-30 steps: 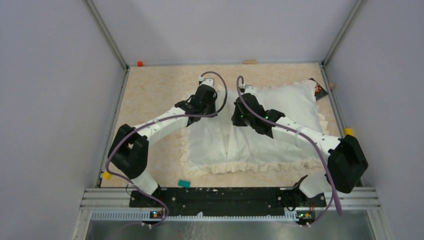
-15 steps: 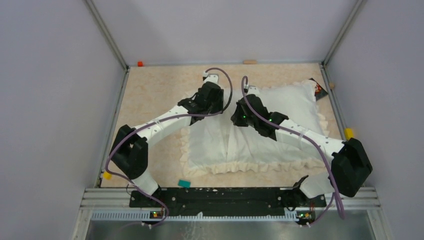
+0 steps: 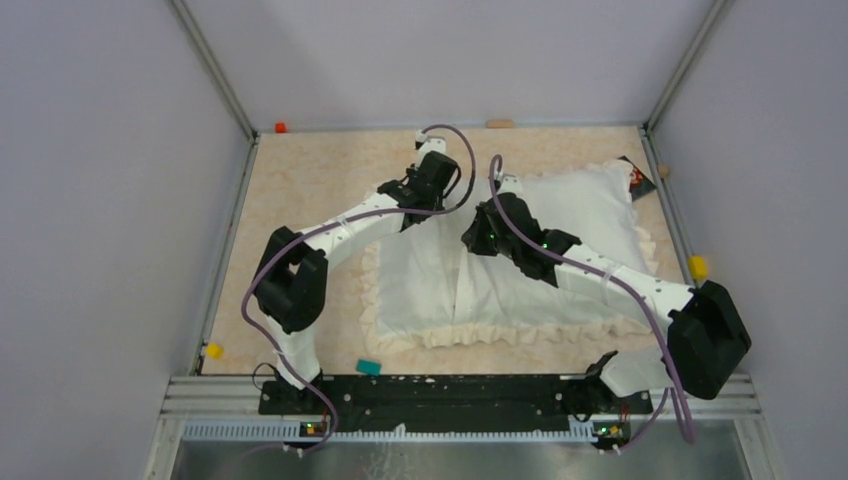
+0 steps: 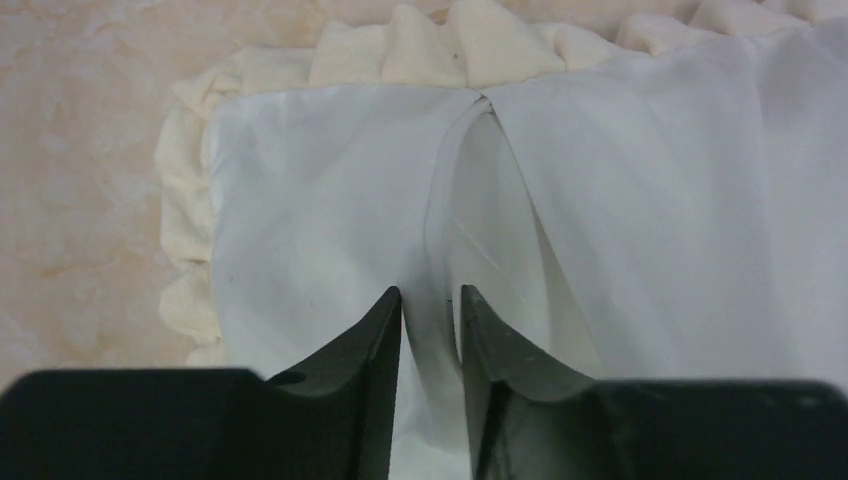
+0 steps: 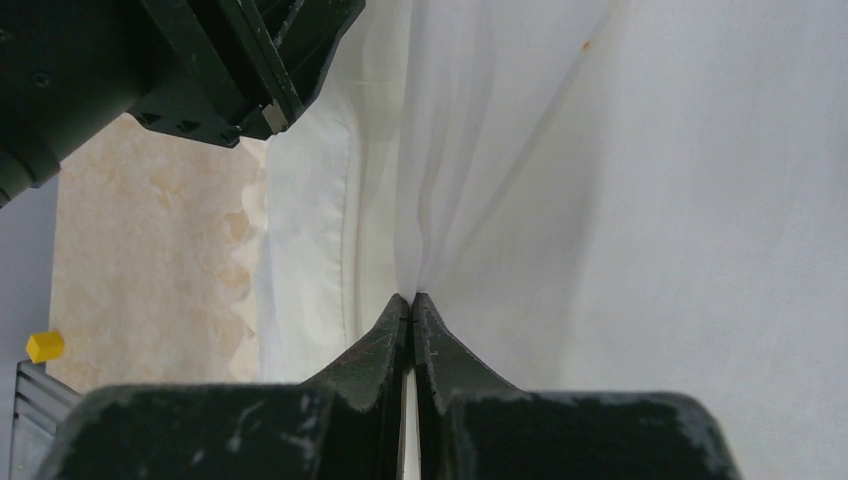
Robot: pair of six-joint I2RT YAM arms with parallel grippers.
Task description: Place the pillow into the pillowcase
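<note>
On the pale marbled bench [image 3: 300, 190], the thin cream-white fabric pillowcase [image 3: 425, 285] with its ruffled border lies flat along its left side. The left pincer [image 4: 428, 296] hangs over it, black fingers a little apart astride the hem of the middle slit; nothing looks nipped. Just to the right, the right pincer [image 5: 411, 298] is closed on a fold of the same cloth, with creases running to its tips. Further right the case swells, so the plump white pillow is probably inside there, though none of its quilting shows. The cloth looks light, limp and likely to slip or bunch. The doubled hem at the slit seems the surest hold, while the filling should squash and spring back.
</note>
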